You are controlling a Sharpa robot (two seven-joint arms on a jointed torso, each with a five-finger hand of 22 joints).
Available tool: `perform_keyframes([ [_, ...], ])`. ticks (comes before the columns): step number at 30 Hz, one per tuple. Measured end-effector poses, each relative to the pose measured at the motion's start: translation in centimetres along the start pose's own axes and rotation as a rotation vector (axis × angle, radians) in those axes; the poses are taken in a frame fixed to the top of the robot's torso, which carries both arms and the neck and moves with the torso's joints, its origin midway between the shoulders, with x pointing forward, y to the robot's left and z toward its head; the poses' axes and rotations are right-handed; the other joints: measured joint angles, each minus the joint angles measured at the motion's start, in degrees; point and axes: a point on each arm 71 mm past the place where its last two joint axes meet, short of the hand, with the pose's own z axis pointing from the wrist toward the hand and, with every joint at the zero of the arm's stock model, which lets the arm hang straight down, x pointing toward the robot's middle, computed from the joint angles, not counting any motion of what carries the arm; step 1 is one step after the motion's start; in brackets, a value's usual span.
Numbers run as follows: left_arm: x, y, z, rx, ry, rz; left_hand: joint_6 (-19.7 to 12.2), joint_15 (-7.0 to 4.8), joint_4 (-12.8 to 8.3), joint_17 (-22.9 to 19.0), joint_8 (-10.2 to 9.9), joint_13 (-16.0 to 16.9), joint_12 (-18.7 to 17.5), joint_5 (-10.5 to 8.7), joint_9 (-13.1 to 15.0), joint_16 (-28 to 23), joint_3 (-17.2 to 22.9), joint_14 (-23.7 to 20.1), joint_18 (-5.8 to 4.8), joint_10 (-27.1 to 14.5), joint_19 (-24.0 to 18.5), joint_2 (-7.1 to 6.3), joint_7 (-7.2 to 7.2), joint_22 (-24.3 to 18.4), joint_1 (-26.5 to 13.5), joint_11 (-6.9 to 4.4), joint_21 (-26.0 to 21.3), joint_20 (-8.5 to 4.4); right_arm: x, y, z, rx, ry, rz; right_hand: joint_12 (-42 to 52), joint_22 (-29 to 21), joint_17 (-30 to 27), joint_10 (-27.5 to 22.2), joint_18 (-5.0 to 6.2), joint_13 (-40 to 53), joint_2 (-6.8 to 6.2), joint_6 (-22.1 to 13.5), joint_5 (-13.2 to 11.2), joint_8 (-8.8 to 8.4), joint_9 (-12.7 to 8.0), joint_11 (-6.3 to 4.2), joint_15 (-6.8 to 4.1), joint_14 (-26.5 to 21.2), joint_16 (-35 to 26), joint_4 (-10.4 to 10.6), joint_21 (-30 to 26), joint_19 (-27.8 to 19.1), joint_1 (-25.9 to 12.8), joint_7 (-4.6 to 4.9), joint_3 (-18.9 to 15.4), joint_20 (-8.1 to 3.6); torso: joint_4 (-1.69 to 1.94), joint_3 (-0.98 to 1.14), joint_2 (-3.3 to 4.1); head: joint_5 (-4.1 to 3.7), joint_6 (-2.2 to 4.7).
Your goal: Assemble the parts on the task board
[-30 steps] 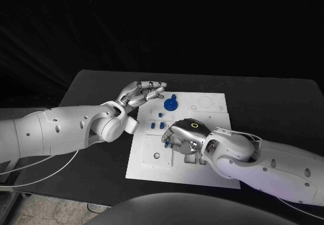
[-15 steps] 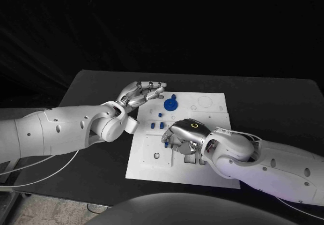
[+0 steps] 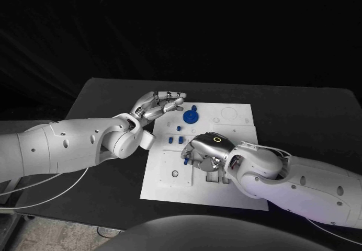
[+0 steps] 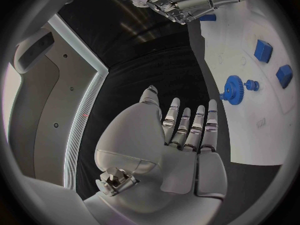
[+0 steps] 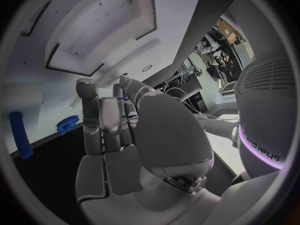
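The robot's left hand (image 3: pixel 157 106), silver and many-fingered on its white arm, hovers at the far left corner of the flat white task board (image 3: pixel 234 196), just over the board's edge and the black table (image 3: pixel 302 112); its fingers are loosely curled in the head view and laid out side by side with nothing in them in its own wrist view (image 4: pixel 187 135), so it holds no part, and I judge it is parked there to keep clear of the working hand while staying within reach of the loose pieces. Just right of it on the board lies the round blue toothed gear (image 3: pixel 191 115), flat and free, with a small blue peg (image 3: pixel 179 127) and two small blue blocks (image 3: pixel 176 139) a little nearer the robot; the left wrist view shows the gear (image 4: pixel 234 89) as a bright plastic disc with fine teeth and a raised hub. Further right, the right hand (image 3: pixel 205 151) is bent down over the middle of the board, fingertips at another small blue peg; whether it grips anything I cannot tell, since its back hides the fingertips. Its wrist view shows a blue cylindrical pin (image 5: pixel 20 135) lying near the board's edge, apart from the fingers (image 5: pixel 106 130).
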Motion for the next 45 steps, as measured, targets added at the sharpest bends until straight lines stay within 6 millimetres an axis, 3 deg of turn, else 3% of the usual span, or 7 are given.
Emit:
perform_keyframes([
  [13, -0.02, 0.14, -0.03, -0.005, 0.002, -0.006, -0.21, 0.12, 0.00, 0.03, 0.00, 0.00, 0.00, 0.21, 0.01, 0.15, 0.00, 0.12, 0.00, 0.00, 0.02, 0.30, 0.21, -0.08, 0.30, 0.00, 0.00, 0.02, 0.19, 0.14, -0.04, -0.005, 0.007, 0.004, -0.05, 0.00, -0.53, -1.52, 0.00, -0.69, -0.72, -1.85, 0.00, -1.09, -0.88, 0.90, 0.53, -0.57, -0.91, 0.00, -0.87, -0.73, -0.33, 0.39, 0.00, 0.31, -0.04, 0.08, -0.01, 0.04, 0.00],
  [17, -0.04, 0.19, -0.04, -0.007, 0.001, -0.008, -0.21, 0.20, 0.00, 0.05, 0.00, 0.00, 0.00, 0.21, 0.01, 0.24, 0.00, 0.20, 0.00, 0.00, 0.20, 0.30, 0.21, -0.09, 0.30, 0.00, 0.00, 0.20, 0.19, 0.20, -0.07, -0.007, 0.007, 0.005, -0.61, 0.01, -0.88, -3.14, 0.00, -1.08, -1.06, -4.18, 0.00, -1.28, -1.64, 1.13, 0.72, -1.13, -1.46, 0.00, -1.81, -1.38, -0.60, 0.65, 0.00, 0.55, -0.04, 0.07, 0.01, -0.01, 0.00],
  [19, -0.06, 0.21, -0.04, -0.008, 0.000, -0.010, -0.21, 0.20, 0.00, 0.05, 0.00, 0.00, 0.00, 0.21, 0.01, 0.24, 0.00, 0.20, 0.00, 0.00, 0.20, 0.30, 0.21, -0.13, 0.30, 0.00, 0.00, 0.20, 0.18, 0.21, -0.08, -0.009, 0.007, 0.005, -0.71, 0.04, -1.16, -4.23, -0.01, -1.28, -1.46, -5.65, 0.00, -1.28, -2.20, 1.32, 0.72, -1.74, -1.78, 0.00, -2.76, -2.01, -0.72, 0.47, 0.00, 0.54, -0.04, 0.08, 0.02, -0.03, 0.00],
  [22, -0.09, 0.25, -0.05, -0.010, -0.002, -0.012, -0.21, 0.20, 0.00, 0.05, 0.00, 0.00, 0.00, 0.21, 0.01, 0.24, 0.00, 0.20, 0.00, 0.00, 0.20, 0.53, 0.21, -0.13, 0.53, 0.00, 0.00, 0.20, 0.17, 0.21, -0.11, -0.010, 0.006, 0.006, -0.92, 0.11, -1.55, -5.53, 0.90, -1.43, -1.59, -7.71, -0.24, -1.28, -3.02, 1.64, 0.91, -2.17, -2.56, 0.00, -3.96, -2.77, -0.67, -0.49, 0.00, 0.71, -0.04, 0.09, 0.02, -0.04, 0.00],
  [28, -0.13, 0.29, -0.06, -0.012, -0.005, -0.017, -0.42, 0.20, 0.00, 0.05, 0.00, 0.00, 0.22, 0.21, 0.01, 0.50, 0.00, 0.20, 0.00, 0.00, 0.20, 0.53, 0.42, -0.18, 0.53, 0.00, 0.00, 0.20, 0.16, 0.26, -0.21, -0.019, 0.000, 0.009, 0.96, 0.07, -1.65, -5.11, 0.90, -0.76, -1.59, -8.46, -0.23, -1.28, -3.80, 1.22, 0.42, -2.67, -2.57, 0.00, -4.21, -3.08, -0.67, 0.49, 0.00, 0.41, -0.04, 0.09, 0.05, -0.05, 0.00],
  [45, -0.15, 0.34, -0.06, -0.016, -0.006, -0.019, -0.20, 0.41, 0.00, 0.04, 0.00, 0.00, 0.22, 0.43, 0.02, 0.50, 0.00, 0.40, 0.00, 0.00, 0.40, 0.75, 0.64, -0.18, 0.75, -0.01, 0.00, 0.00, 0.07, 0.38, -0.27, -0.035, -0.020, 0.021, 2.44, 0.04, -1.62, -4.22, 0.90, -0.28, -1.35, -7.99, -0.23, -1.28, -4.49, 0.67, 0.41, -2.66, -2.57, -0.32, -3.98, -3.07, -0.43, 1.05, 0.32, 0.41, 0.00, 0.08, 0.02, -0.15, 0.00],
])
